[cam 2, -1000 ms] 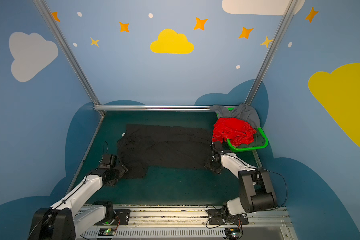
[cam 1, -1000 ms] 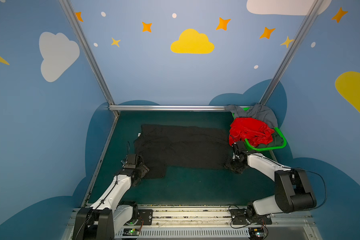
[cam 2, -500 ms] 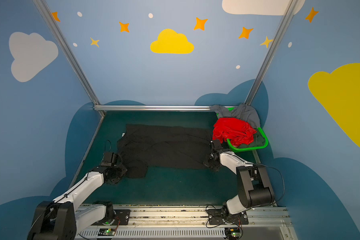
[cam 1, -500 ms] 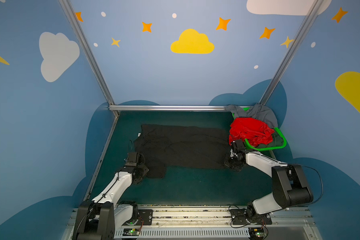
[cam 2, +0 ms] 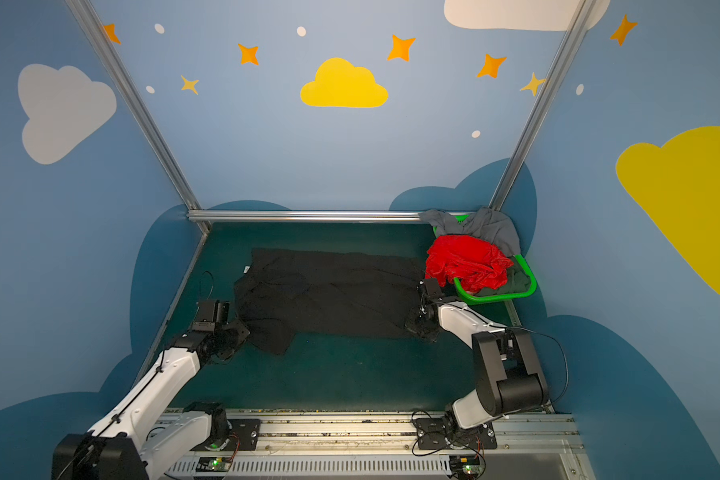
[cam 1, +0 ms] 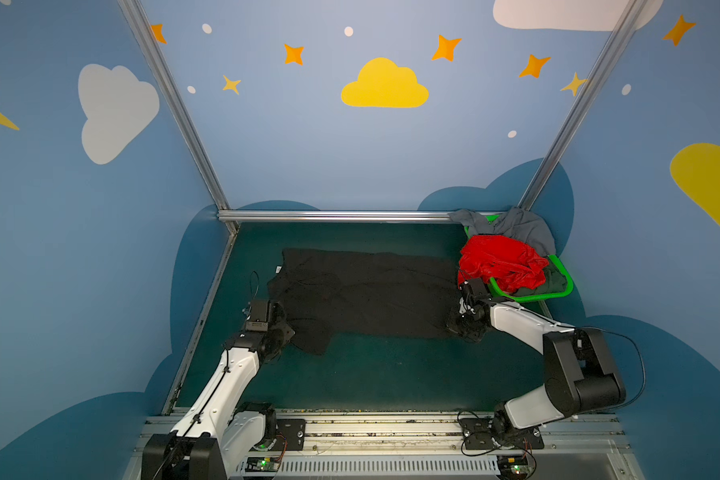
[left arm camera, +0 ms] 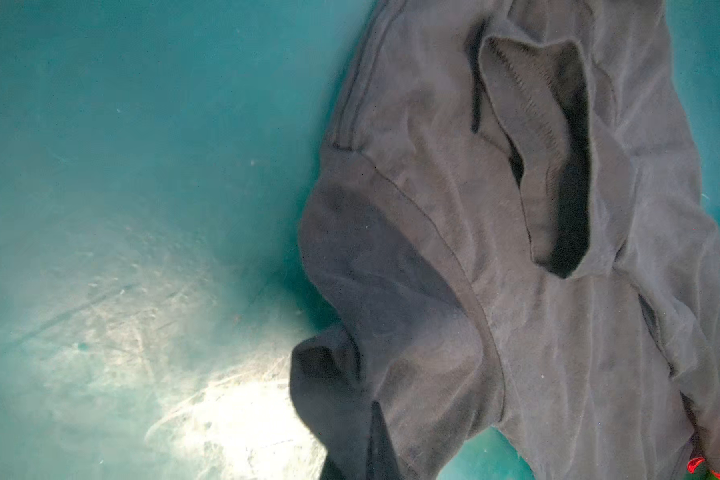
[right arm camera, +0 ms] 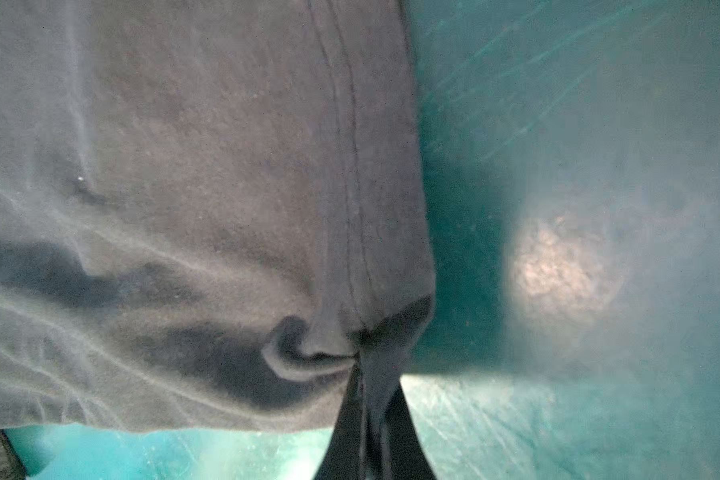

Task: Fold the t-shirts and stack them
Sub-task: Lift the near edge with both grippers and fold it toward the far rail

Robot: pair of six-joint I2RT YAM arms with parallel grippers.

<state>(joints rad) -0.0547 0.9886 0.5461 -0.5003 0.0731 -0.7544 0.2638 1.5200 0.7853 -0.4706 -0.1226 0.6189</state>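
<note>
A black t-shirt (cam 1: 371, 291) (cam 2: 329, 291) lies spread flat on the teal table. My left gripper (cam 1: 285, 332) (left arm camera: 375, 440) is at its near left corner and shut on a bunched sleeve of the black cloth. At the near right corner my right gripper (cam 1: 460, 326) (right arm camera: 366, 415) is shut on the hem, which puckers where the fingers pinch it. A red t-shirt (cam 1: 499, 264), a grey t-shirt (cam 1: 516, 226) and a dark green t-shirt (cam 1: 555, 280) are heaped in the basket at the back right.
The bright green basket (cam 1: 528, 297) stands in the back right corner, just behind my right wrist. Metal frame rails (cam 1: 333, 216) run along the back and left edges of the table. Bare table surface (cam 1: 391, 374) lies in front of the black shirt.
Both grippers have gone from open to shut on the black t-shirt's near corners. Both arms have shifted slightly toward the shirt.
</note>
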